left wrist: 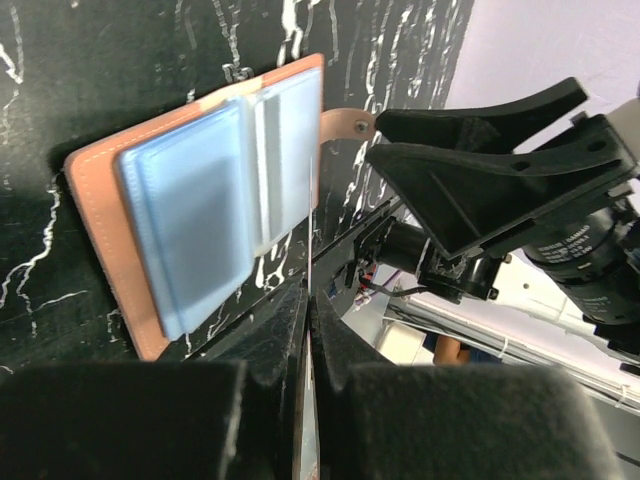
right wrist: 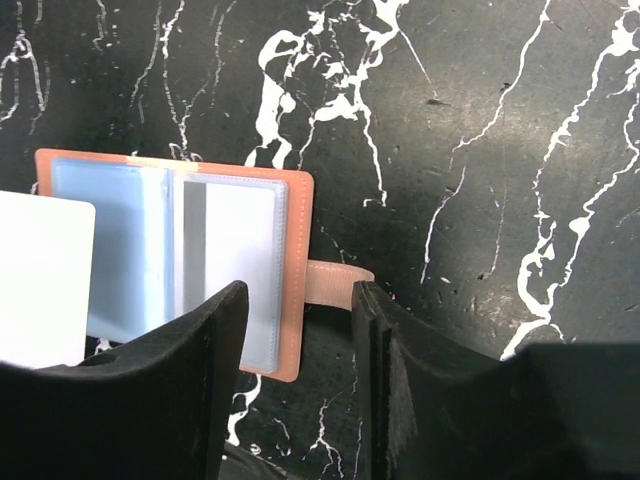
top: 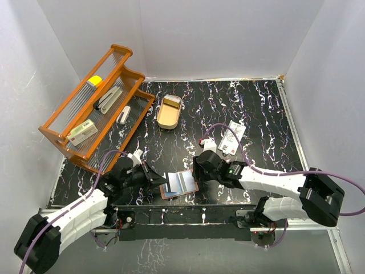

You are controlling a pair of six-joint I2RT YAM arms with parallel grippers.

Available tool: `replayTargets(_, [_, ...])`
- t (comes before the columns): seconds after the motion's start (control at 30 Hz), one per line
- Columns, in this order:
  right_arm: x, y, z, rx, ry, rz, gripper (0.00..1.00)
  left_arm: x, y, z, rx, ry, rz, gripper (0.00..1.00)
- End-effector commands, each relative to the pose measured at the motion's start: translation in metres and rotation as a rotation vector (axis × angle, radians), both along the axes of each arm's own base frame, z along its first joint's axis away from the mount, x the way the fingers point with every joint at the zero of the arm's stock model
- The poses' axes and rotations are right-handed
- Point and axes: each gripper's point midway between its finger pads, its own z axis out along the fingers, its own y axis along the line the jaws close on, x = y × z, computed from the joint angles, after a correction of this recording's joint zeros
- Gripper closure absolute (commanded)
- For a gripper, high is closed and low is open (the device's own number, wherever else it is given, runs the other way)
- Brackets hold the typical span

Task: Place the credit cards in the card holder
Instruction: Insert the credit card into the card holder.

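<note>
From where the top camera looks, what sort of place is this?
Probably a robot test booth: plain white walls box in a black marbled table, a left arm and a right arm are bolted at its near edge, and an orange wire rack stands on it.

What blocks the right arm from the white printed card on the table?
Probably nothing. The white card lies flat on the table just beyond the right gripper. The jaws are open and empty, over the card holder strap. Only the arm's own cable arcs close by.
</note>
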Motion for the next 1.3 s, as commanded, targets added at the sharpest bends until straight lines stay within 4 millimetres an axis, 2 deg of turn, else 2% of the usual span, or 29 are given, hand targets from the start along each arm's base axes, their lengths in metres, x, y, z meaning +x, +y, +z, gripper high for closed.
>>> replayTargets(0.0, [0.016, 0.009, 0.015, 0.009, -0.070, -0.005, 0.59, -0.003, -0.010, 0.005, -0.073, 0.003, -0.046, 1.00])
replayTargets(0.4, [0.014, 0.003, -0.010, 0.041, -0.049, -0.075, 0.91, -0.005, -0.010, -0.020, -0.042, 0.021, -0.066, 1.00])
replayTargets(0.53, [0.011, -0.005, -0.019, 0.023, -0.038, -0.102, 0.94, -0.006, -0.010, -0.023, -0.052, 0.015, -0.067, 1.00])
replayTargets(0.73, [0.007, -0.011, -0.021, 0.031, -0.029, -0.119, 0.95, -0.006, -0.013, -0.023, -0.070, 0.011, -0.084, 1.00])
replayTargets(1.27, [0.006, -0.009, -0.020, 0.052, -0.025, -0.118, 0.96, -0.002, -0.014, -0.039, -0.035, 0.015, -0.092, 1.00])
